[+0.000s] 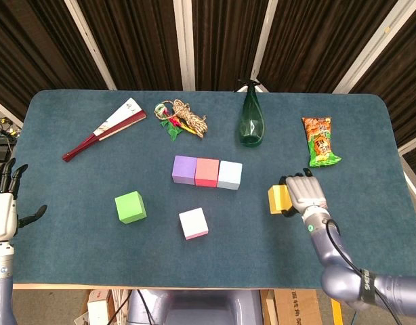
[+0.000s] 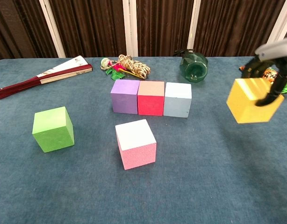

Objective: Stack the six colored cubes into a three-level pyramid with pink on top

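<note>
From the head view, three cubes sit in a row in the middle of the bench (image 1: 72,135): the purple cube (image 1: 184,169), the red cube (image 1: 206,172) and the pale blue cube (image 1: 230,175). They touch side by side. That looks like the bottom level, and it looks done. The green cube (image 1: 130,206) sits alone to the left, well apart from the row. The pink cube (image 1: 194,223) sits alone in front of the row. The right hand (image 1: 304,195) holds the yellow cube (image 1: 278,199), with its fingers (image 1: 289,181) wrapped around it, off to the right of the row. The left hand (image 1: 3,210) is at the far left edge, holding nothing, fingers spread.

From the chest view, the yellow cube (image 2: 249,100) is up in the air, tilted, and above the bench. The dark fingers (image 2: 274,91) of the right hand (image 2: 274,58) pinch it from the side. It is still to the right of the pale blue cube (image 2: 177,99) and not over the row yet. The purple cube (image 2: 125,96) and red cube (image 2: 151,97) have nothing on top. The green cube (image 2: 53,129) and pink cube (image 2: 136,143) rest flat on the bench. The left hand does not show here.

So I think one level is built. The middle level needs two cubes, likely yellow and green. Pink goes last on top.
</note>
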Available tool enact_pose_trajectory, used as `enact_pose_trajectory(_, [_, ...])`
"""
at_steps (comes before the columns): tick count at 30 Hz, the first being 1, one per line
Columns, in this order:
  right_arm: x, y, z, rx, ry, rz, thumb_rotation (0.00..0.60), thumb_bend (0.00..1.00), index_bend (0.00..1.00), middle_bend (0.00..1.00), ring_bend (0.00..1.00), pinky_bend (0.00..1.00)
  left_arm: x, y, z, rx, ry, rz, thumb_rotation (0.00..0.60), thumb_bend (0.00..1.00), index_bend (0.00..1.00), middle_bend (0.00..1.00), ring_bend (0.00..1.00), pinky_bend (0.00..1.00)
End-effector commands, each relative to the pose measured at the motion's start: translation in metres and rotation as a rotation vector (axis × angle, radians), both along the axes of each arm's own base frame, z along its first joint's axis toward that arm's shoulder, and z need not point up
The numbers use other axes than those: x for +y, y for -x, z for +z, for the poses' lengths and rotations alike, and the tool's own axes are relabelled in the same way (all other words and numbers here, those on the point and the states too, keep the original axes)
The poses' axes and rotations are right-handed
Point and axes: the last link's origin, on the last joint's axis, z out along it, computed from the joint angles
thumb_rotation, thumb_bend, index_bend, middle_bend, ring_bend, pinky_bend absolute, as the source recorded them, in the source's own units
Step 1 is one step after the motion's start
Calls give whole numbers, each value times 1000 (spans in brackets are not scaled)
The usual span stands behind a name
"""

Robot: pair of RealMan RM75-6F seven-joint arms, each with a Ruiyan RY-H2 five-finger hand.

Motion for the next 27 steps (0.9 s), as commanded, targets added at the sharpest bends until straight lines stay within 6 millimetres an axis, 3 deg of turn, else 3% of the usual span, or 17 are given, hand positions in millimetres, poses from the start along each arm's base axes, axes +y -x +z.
enact_pose_trajectory(1, [-18, -46, -5, -15, 2, 12, 600, 268, 399, 370, 201, 12, 0, 1, 1, 1, -2, 1, 600, 203, 139, 0, 0, 0])
enact_pose_trajectory(15, [-59, -115, -31, 40, 45, -62, 600, 268, 399, 370, 201, 12, -2, 5, 17, 28, -69, -10, 600, 203, 97, 0, 0, 0])
enact_pose_trajectory(27, [-70, -161, -44, 95, 61, -61, 600, 269, 399, 370, 201, 12, 4, 11, 22, 88, -129, 45, 600, 203, 97, 0, 0, 0])
